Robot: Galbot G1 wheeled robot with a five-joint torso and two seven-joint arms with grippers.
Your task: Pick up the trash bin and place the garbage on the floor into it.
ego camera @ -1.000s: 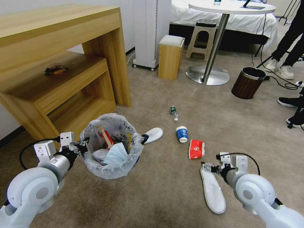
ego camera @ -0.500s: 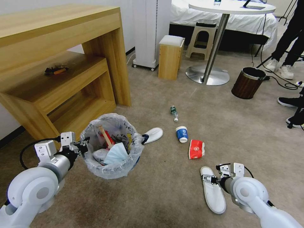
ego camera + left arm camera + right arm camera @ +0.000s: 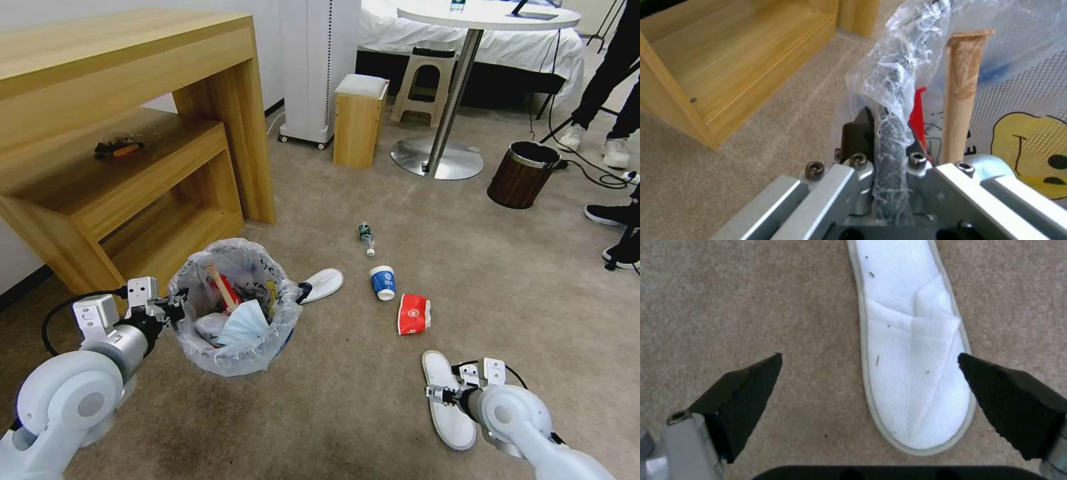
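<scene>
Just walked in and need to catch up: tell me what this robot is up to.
It is clearing litter off the carpet. The left claw is shut on the rim of the lined trash bin, which already holds some rubbish. The right claw is open, low over a white slipper near the robot. A second slipper, a blue cup, a red wrapper and a small bottle lie on the floor.
</scene>
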